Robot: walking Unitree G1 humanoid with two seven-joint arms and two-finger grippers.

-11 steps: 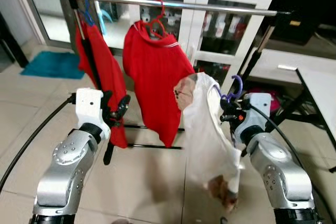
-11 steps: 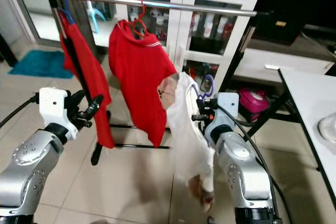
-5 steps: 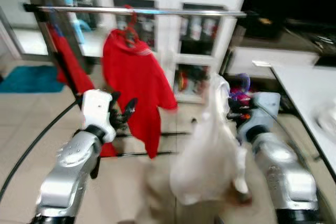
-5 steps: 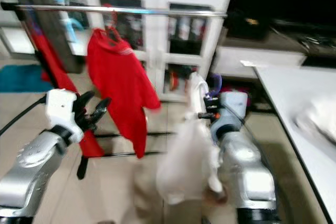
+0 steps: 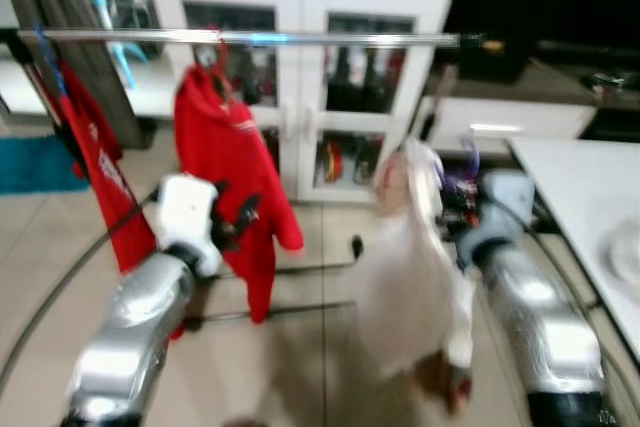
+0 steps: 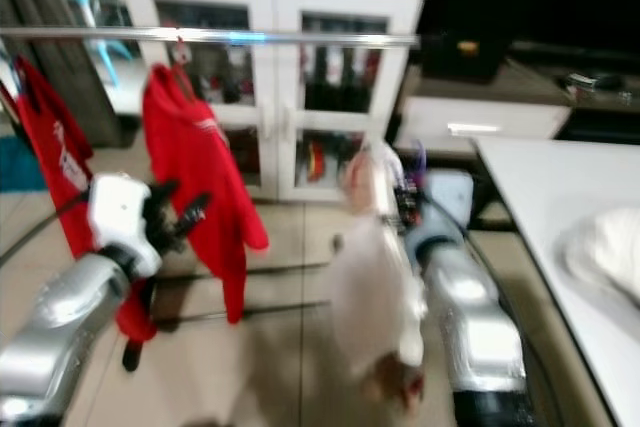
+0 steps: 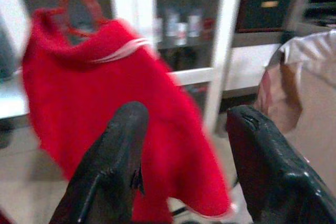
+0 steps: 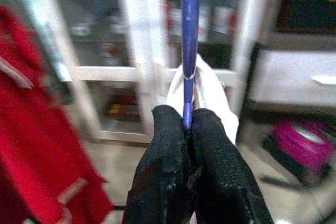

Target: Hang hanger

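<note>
We can read no text, label, brand, number or sign in these views. The head views are blurred by motion. The red shirt at the far left of the rail carries a pale mark on its front, but we cannot make out whether it is lettering or a picture. The bottles behind the glass doors of the white cabinet are too blurred for us to read any label.
</note>
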